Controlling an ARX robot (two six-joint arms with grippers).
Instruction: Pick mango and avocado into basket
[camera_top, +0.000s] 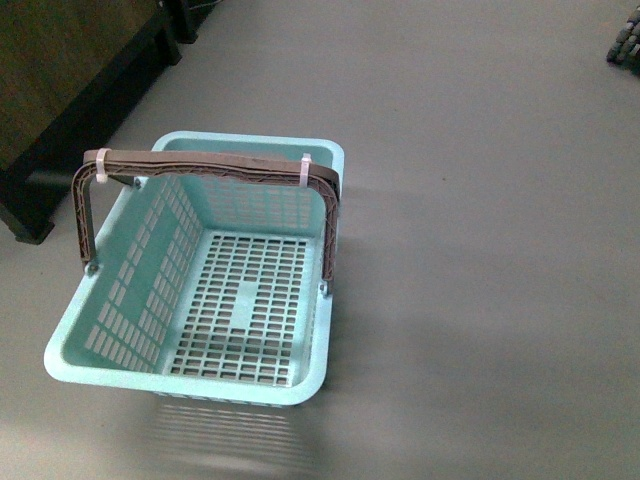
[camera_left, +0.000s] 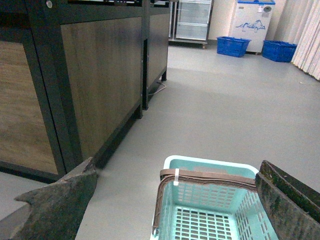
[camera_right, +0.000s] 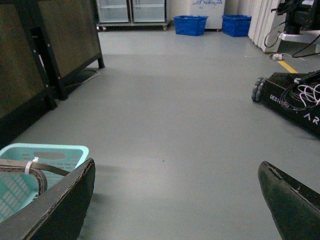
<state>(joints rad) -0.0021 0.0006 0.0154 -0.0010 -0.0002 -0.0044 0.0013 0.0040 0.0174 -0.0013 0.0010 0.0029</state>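
One basket (camera_top: 140, 270), long axis running away from robot, handle (camera_top: 210, 163) upright.

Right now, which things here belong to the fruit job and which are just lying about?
For the job: the basket, empty; the open left gripper and right gripper. No mango or avocado in view.
Just around: wooden cabinets, blue crates, wheeled machine.

basket (camera_right: 75, 152) is cut by the right wrist view's edge and partly behind a finger (camera_right: 60, 210); wheels (camera_top: 625, 45) in the front view's corner are cropped.
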